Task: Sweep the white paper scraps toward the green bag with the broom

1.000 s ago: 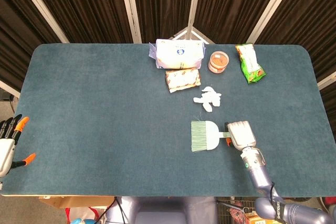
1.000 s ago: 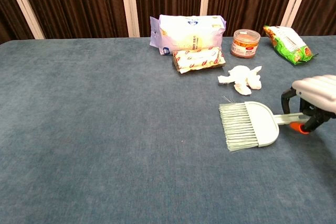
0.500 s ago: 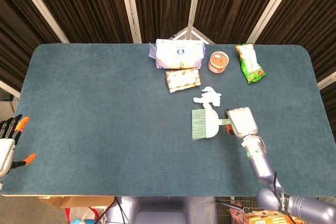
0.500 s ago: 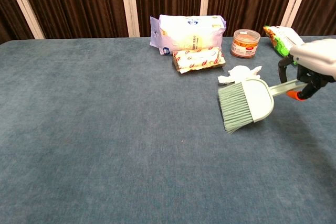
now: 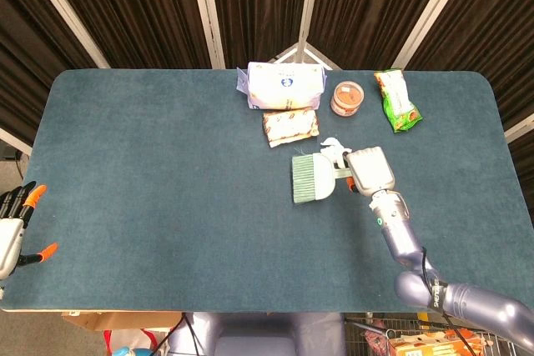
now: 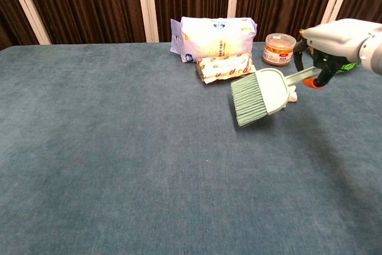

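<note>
Bristles of the broom point(image 5: 313, 178) point away from the green bag point(image 5: 396, 101), its head partly covering the white paper scraps point(image 5: 335, 151) (only a sliver shows). The right hand point(image 5: 370, 170) grips the handle, fingers wrapped around it. Scraps lie on the desk point(image 5: 150, 172) near the bag. The left hand point(image 5: 15, 231), farthest from the bag, rests with fingers spread, holding nothing.

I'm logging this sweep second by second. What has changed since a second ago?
The right hand, gripping the broom throughout, carried it away from the robot and to its left, over the paper scraps, now mostly hidden behind it. In the chest view the broom looks lifted and tilted. The left hand, green bag, jar and two packets stayed put.
</note>
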Available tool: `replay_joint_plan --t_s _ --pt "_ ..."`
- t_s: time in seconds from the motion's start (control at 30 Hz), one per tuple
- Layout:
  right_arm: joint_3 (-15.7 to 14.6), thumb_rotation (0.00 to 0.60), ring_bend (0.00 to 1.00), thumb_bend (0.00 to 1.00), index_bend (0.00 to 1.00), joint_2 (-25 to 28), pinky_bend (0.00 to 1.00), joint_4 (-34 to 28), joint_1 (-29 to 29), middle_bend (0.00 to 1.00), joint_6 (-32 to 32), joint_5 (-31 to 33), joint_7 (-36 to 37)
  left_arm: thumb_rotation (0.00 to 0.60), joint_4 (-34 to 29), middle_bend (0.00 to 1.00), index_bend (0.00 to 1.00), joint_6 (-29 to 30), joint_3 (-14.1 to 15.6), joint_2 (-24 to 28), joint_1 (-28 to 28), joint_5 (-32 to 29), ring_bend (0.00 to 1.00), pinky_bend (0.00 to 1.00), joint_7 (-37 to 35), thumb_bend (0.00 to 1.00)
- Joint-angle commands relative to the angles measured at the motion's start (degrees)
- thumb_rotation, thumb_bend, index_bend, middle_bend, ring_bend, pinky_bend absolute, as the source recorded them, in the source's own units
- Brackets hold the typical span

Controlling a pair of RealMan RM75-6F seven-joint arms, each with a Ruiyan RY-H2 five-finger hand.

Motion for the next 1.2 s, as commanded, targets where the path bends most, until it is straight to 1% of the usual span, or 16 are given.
replay_joint_plan --t_s 0.03,0.17,0.27,0.43,0.53,0.77,0.87,0.97,1.13,1.2 --pt "0.1 0.6 1.0 0.66 0.86 -1.4 0.97 3.1 1.8 1.0 -1.9 1.8 -0.9 0.6 -0.1 0.0 0.0 -0.2 -0.2 0.1 -0.1 -0.2 0.0 0.0 -0.3 0.0" --pt "-0.3 0.6 1.0 0.66 0.86 -2.8 0.97 7.0 3.5 1.0 -3.6 3.7 -1.6 0.6 -0.2 0.0 0.0 -0.5 -0.3 0.2 -0.3 -0.4 0.0 0.0 -0.7 0.0" --pt "-1.2 0.6 1.0 0.66 0.86 -3.5 0.97 10.7 4.5 1.0 -4.7 4.9 -2.6 0.6 -0.4 0.0 0.0 -0.5 -0.3 0.3 -0.3 -0.4 0.0 0.0 -1.0 0.0" --pt "-2.4 0.6 1.0 0.66 0.86 -3.1 0.97 15.3 4.8 1.0 -4.4 5.9 -4.4 0.6 -0.5 0.0 0.0 -0.6 -0.2 0.4 -0.3 -0.5 0.0 0.0 -1.2 0.0" --pt "-2.7 0.6 1.0 0.66 0.87 -1.8 0.97 17.4 4.6 1.0 -4.0 7.0 -5.3 0.6 -0.5 0.0 0.0 -0.5 -0.2 0.5 -0.2 -0.5 0.0 0.0 -1.3 0.0" --pt "-3.3 0.6 1.0 0.66 0.88 4.2 0.97 20.4 3.3 1.0 -2.7 8.8 -7.0 0.6 -0.7 0.0 0.0 -0.1 -0.1 0.5 -0.1 -0.1 0.0 0.0 -1.2 0.0" --pt "-3.5 0.6 1.0 0.66 0.88 6.4 0.97 20.4 2.9 1.0 -1.9 8.7 -7.6 0.6 -0.7 0.0 0.0 -0.1 0.0 0.5 -0.1 0.0 0.0 0.0 -1.0 0.0" --pt "-3.1 0.6 1.0 0.66 0.88 8.9 0.97 18.4 2.4 1.0 -0.7 8.0 -6.7 0.6 -0.7 0.0 0.0 0.0 0.0 0.4 -0.2 0.2 0.0 0.0 -0.9 0.0" --pt "-1.6 0.6 1.0 0.66 0.88 13.1 0.97 10.8 2.0 1.0 1.6 5.4 -3.6 0.6 -0.8 0.0 0.0 0.1 0.1 0.2 -0.3 0.7 0.0 0.0 -0.7 0.0" --pt "-1.4 0.6 1.0 0.66 0.88 14.4 0.97 7.3 2.1 1.0 2.3 4.1 -3.1 0.6 -0.9 0.0 0.0 0.1 0.2 0.2 -0.4 0.9 0.0 0.0 -0.6 0.0"
